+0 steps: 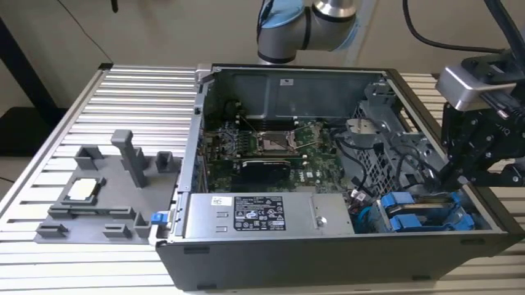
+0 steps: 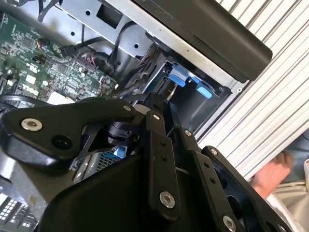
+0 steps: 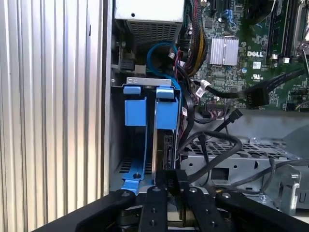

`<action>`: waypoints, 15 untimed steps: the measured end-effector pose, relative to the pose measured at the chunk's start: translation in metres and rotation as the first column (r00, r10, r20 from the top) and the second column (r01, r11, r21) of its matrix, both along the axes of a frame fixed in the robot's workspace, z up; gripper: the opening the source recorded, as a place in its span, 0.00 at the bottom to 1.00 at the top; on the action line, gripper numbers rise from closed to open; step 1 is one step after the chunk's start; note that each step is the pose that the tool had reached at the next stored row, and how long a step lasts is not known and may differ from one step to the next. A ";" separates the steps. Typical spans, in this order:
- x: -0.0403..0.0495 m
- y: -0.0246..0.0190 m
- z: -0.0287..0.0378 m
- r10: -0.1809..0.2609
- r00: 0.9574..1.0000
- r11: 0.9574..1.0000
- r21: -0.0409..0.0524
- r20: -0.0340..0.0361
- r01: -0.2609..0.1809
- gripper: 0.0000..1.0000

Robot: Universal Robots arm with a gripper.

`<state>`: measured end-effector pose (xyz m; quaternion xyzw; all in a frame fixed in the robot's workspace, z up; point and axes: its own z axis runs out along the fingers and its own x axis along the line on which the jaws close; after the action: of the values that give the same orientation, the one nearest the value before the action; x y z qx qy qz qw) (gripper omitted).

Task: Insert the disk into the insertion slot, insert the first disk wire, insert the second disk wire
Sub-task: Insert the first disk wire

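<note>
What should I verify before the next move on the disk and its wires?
1. Is the disk in the insertion slot? It stands in the grey cage beside a second blue carrier: ok.
2. Is the disk fully seated? Cannot tell.
3. Is the gripper lined up? It sits at the disk's near end in the first wrist view: ok.
4. Are the black cables clear of the cage? They crowd right beside it: not ok.
5. Are people clear? A hand shows by the table in the second wrist view: not ok.
</note>
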<state>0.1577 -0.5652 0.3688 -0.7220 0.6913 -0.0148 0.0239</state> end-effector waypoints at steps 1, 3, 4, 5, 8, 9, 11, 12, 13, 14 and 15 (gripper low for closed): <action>0.0013 -0.0004 -0.0013 0.000 1.000 1.000 0.001 -0.001 0.000 0.19; 0.0042 -0.0010 -0.0051 -0.002 1.000 1.000 0.006 -0.002 0.002 0.19; 0.0047 -0.0011 -0.0062 -0.004 1.000 1.000 0.009 -0.002 0.004 0.19; 0.0051 -0.0011 -0.0071 -0.007 1.000 1.000 0.016 -0.002 0.007 0.19; 0.0058 -0.0015 -0.0097 -0.013 1.000 0.999 0.035 -0.002 0.013 0.19; 0.0064 -0.0020 -0.0109 -0.013 1.000 0.999 0.039 -0.002 0.013 0.19; 0.0074 -0.0030 -0.0130 -0.015 1.000 0.999 0.041 -0.002 0.015 0.19; 0.0075 -0.0034 -0.0138 -0.017 1.000 0.999 0.041 -0.003 0.017 0.19; 0.0074 -0.0036 -0.0144 -0.020 1.000 0.999 0.041 -0.004 0.020 0.19; 0.0076 -0.0038 -0.0149 -0.022 1.000 0.999 0.040 -0.007 0.023 0.19; 0.0077 -0.0039 -0.0153 -0.025 1.000 0.999 0.040 -0.011 0.025 0.19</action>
<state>0.1654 -0.5691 0.3535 -0.7128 0.7005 0.0026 0.0348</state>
